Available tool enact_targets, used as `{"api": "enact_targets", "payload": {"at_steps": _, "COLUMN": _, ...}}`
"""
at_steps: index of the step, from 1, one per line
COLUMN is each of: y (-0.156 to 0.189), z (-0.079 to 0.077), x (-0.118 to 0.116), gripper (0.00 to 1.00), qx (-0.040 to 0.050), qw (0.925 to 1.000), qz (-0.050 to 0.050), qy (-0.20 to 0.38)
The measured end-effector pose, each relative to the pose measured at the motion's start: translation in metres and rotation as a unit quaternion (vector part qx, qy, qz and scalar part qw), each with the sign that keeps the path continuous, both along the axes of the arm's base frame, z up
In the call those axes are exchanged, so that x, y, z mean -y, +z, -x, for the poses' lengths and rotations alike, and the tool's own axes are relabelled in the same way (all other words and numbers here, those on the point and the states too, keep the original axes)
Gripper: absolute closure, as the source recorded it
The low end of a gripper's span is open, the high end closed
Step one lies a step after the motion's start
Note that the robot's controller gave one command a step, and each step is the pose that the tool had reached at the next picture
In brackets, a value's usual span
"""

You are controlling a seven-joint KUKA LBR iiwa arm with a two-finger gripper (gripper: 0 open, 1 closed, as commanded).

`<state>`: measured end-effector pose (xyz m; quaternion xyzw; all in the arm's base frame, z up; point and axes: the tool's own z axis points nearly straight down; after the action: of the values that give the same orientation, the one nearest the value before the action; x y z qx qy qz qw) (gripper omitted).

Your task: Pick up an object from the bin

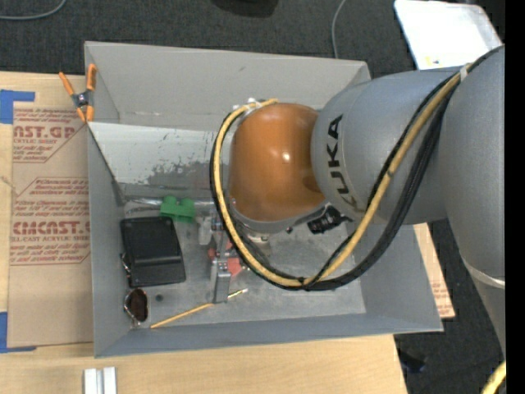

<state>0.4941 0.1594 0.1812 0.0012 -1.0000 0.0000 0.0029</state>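
Observation:
My gripper [220, 279] reaches down below the arm's orange cover to the bin floor, a little left of the middle and near the front wall. A small red thing [233, 264] lies right beside it, touching or nearly so; I cannot tell whether it is gripped. A thin yellow stick [190, 312] lies slanted on the floor just in front of the gripper. To the left of the gripper sits a black box-shaped thing [151, 250]. A green piece [178, 209] lies behind that box, in the open just left of the cover.
A small dark brown rounded thing [136, 304] lies in the bin's front left corner. The arm and its orange cover hang over the middle and right of the bin, hiding the floor there. A bare strip of floor shows along the front right.

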Motion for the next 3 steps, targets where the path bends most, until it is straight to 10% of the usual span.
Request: {"api": "enact_targets", "payload": {"at_steps": 3, "y": -0.087, "z": -0.042, "x": -0.052, "gripper": 0.0, "qx": 0.0062, "qw": 0.9991, "qz": -0.002, "qy": 0.041}}
